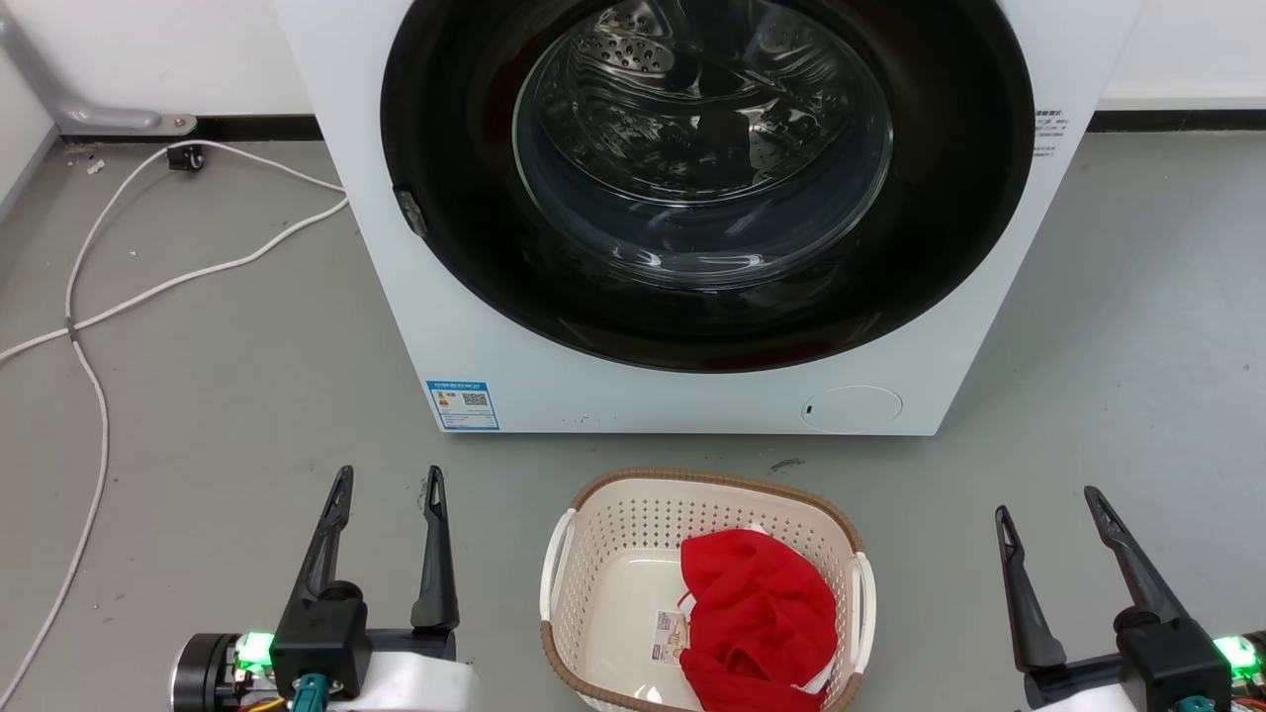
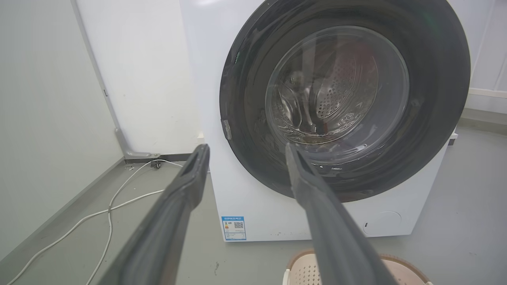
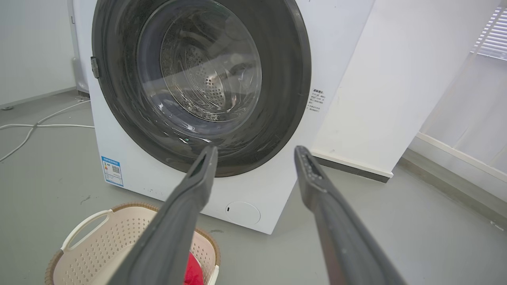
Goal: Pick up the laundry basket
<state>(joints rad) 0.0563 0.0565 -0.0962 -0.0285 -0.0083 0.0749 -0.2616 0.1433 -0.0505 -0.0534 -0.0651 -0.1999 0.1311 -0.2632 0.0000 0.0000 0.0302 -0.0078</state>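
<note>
Laundry basket [image 1: 633, 529] is sitting on the floor [image 1: 218, 396] just before the washing machine [image 1: 554, 376], holding a red cloth [image 1: 757, 618]. Left gripper [image 1: 388, 477] and right gripper [image 1: 1048, 504] are hanging either side, fingers spread, gripping nothing. Blue QR-code label [image 1: 462, 404] is showing on the machine, its print illegible.

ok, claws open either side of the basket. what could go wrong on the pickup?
1. The left claw and right claw stand open, apart from the laundry basket. Its side handles are thin, so one claw may miss and the lift tilt.
2. The red cloth is heaped toward the basket's right side, so the right claw could pinch it.
3. The washing machine stands close behind, and fingers may strike it.
</note>
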